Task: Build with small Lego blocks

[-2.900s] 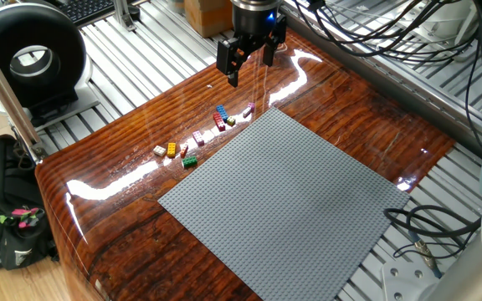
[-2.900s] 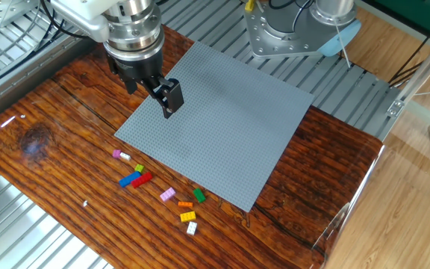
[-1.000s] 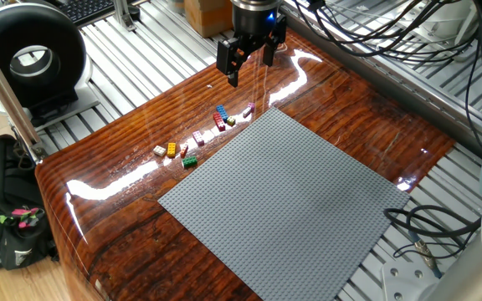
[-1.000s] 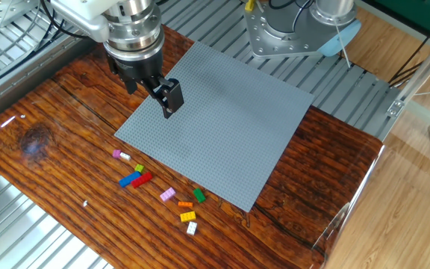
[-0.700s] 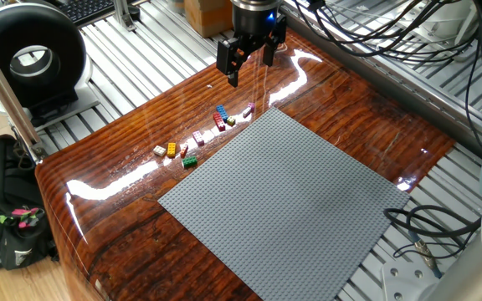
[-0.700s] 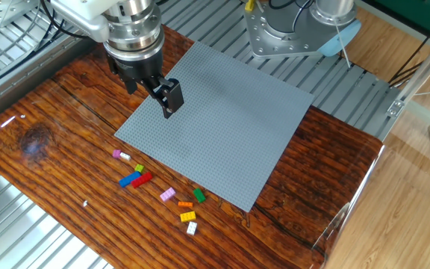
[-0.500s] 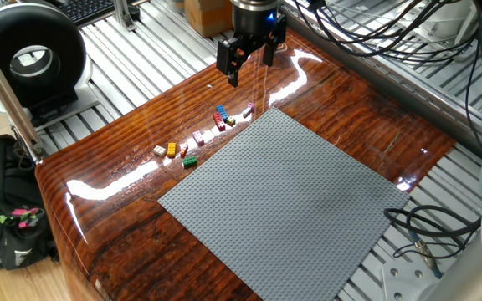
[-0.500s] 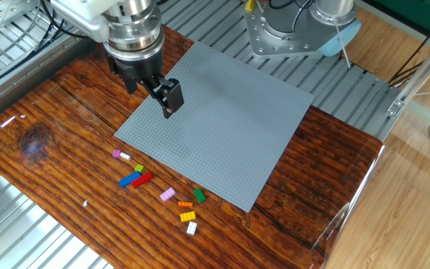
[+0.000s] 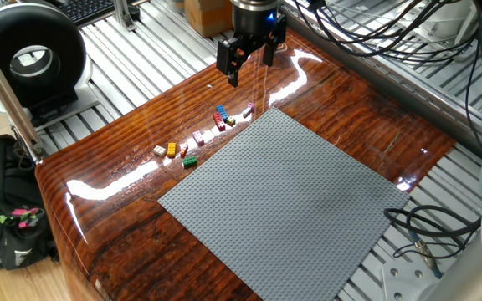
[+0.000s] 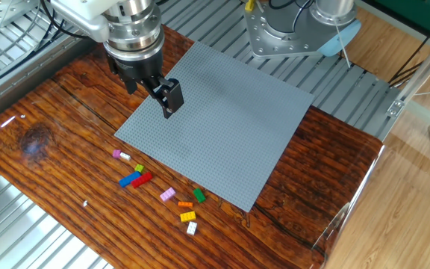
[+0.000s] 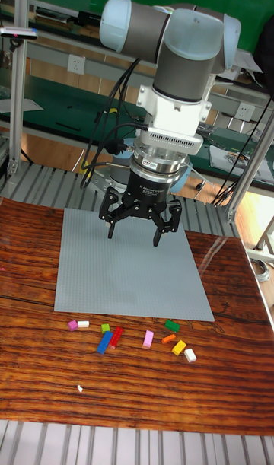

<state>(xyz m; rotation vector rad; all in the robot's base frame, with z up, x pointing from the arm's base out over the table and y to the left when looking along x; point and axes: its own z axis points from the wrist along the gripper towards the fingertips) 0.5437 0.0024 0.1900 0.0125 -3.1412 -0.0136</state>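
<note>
The small Lego blocks lie loose in a row on the wooden table beside the grey baseplate [image 9: 291,201]. Among them are a blue one [image 9: 222,111], a pink one [image 9: 198,138], a yellow one [image 9: 171,150] and a green one [image 9: 189,162]. From the other side I see the blue [image 10: 130,179], red [image 10: 142,178] and yellow [image 10: 188,217] blocks near the baseplate [image 10: 222,127] edge. My gripper [image 9: 249,65] hangs open and empty, high above the table, apart from the blocks. It hovers over the baseplate's near part [image 11: 129,275], with my gripper [image 11: 135,229] fingers spread.
A black round device [image 9: 28,54] and a black backpack [image 9: 7,221] sit off the table's left. Cables [image 9: 425,226] trail at the right. The arm's base [image 10: 290,30] stands behind the baseplate. Metal slatted surfaces surround the wooden top.
</note>
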